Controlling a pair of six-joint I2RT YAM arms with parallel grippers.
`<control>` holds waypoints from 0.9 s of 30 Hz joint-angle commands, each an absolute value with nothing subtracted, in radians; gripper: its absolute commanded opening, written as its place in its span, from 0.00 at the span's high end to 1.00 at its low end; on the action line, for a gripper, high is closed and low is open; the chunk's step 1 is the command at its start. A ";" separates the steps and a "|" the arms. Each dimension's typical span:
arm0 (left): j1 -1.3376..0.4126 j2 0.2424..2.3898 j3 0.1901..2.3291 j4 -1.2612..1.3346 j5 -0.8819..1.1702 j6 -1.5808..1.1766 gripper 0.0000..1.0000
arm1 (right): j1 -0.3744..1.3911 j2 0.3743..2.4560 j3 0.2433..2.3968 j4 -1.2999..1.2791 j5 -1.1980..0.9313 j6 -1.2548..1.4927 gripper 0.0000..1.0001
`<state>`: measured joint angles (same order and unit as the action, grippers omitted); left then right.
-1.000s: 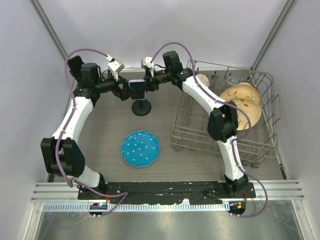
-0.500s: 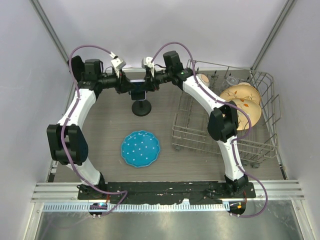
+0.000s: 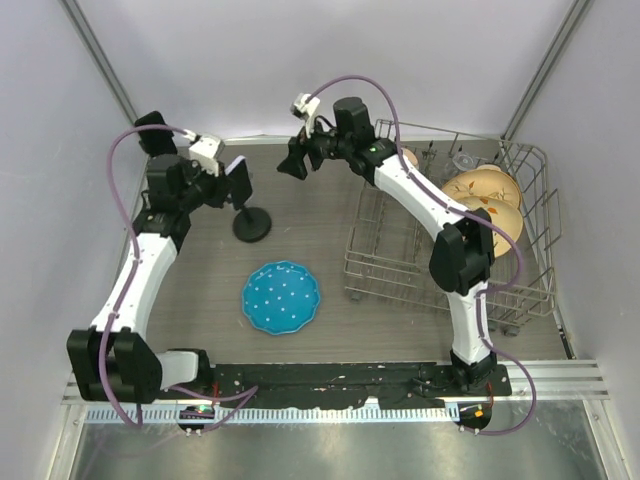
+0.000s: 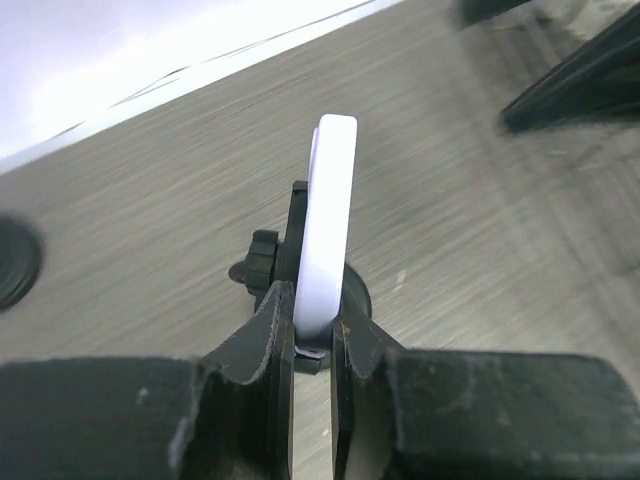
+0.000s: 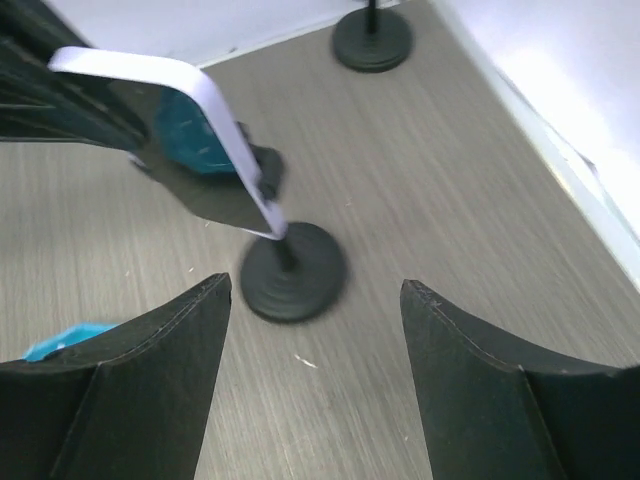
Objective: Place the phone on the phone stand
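Shows phone pinched in left gripper (image 4: 313,318) right at the phone stand (image 3: 251,224), far left of tabletop (image 3: 320,215).
Shows left gripper clamped on the side edge of white-edged phone (image 4: 328,200), long axis roughly upright, across the fingers. Places stand at 5 o'clock of that gripper, cradle against phone's back; cannot tell if seated. Shows right gripper (image 5: 312,290) spread wide, empty, at 2 o'clock, farther off.
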<state>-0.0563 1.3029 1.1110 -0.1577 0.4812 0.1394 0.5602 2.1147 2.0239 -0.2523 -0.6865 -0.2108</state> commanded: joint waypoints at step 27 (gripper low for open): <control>0.409 1.511 1.218 0.161 0.368 0.114 0.97 | 0.497 1.931 1.875 -0.100 -0.457 -0.153 0.25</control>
